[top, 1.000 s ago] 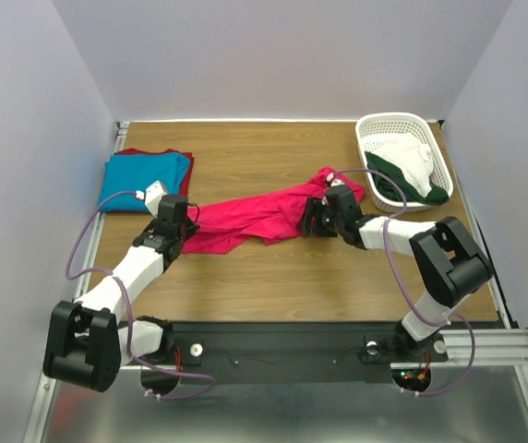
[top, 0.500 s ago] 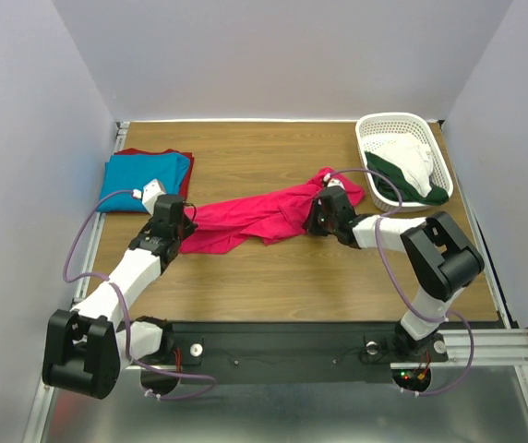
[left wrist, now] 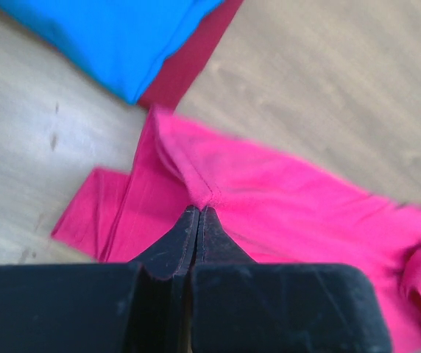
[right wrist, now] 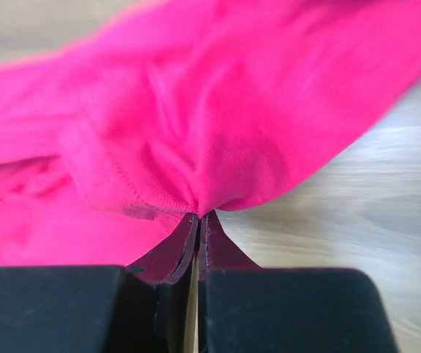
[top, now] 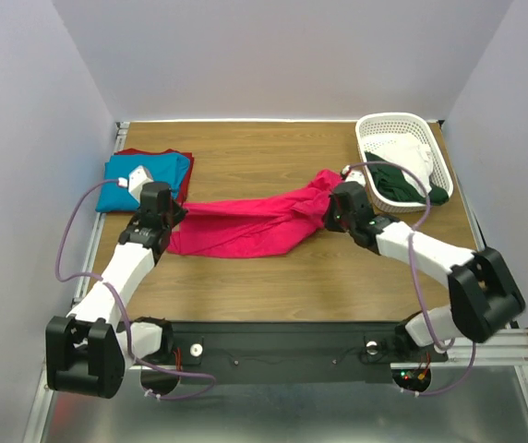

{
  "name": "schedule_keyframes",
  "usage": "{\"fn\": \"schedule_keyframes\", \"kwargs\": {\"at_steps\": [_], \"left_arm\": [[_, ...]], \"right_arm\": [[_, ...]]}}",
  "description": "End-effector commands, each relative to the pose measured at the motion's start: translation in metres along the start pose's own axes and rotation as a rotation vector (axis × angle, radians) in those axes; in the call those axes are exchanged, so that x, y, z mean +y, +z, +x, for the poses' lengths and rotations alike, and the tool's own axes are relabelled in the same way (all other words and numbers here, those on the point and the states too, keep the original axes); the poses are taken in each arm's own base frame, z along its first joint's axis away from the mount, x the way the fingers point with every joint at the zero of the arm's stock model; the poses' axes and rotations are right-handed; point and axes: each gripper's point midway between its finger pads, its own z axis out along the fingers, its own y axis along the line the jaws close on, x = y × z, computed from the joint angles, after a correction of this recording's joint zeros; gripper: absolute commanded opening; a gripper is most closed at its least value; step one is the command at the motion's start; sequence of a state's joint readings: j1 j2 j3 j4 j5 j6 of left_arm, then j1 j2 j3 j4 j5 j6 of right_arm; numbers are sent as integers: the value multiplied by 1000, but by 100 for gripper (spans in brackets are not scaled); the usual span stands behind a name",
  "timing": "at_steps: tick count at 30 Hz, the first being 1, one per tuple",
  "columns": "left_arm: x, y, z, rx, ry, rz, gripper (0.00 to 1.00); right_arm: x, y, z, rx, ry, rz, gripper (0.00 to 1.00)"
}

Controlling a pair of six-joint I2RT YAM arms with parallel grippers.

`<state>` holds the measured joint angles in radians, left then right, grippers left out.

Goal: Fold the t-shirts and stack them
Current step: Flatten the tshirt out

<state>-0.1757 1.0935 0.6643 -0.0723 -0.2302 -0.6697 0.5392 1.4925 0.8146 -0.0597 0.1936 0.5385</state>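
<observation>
The pink shirt is soft, matt cloth of fine knit, and its stitched hem shows in the right wrist view. The blue shirt is also smooth, matt cloth. The counter is wood with pale grain and a smooth, slightly satin finish. The basket is white plastic lattice with a light gloss. The left end effector and the right end effector are matt black and finely rough.
</observation>
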Motion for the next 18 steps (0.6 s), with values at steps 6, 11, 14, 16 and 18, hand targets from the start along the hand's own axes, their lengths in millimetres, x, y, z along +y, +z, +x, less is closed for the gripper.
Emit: {"fn": "schedule_keyframes", "kwargs": {"at_steps": [6,11,14,16,18], "left_arm": [[-31,-25,-99,-243,-72,79,0],[-19,-25,-99,-257,-71,58,0],[-11,-25,-100,-266,-79,38,0],[-11,-27,-103,-270,-83,46,0],[-13,-29,-107,-279,-88,56,0]], "right_arm": [[-38,-63,-38,-137,-54,188,8],[-60,-78,-33,-138,-60,273,8],[-74,-90,-39,-167,-68,345,8],[-80,-97,-46,-188,-72,382,6],[-79,-107,-59,-225,-64,391,3]]}}
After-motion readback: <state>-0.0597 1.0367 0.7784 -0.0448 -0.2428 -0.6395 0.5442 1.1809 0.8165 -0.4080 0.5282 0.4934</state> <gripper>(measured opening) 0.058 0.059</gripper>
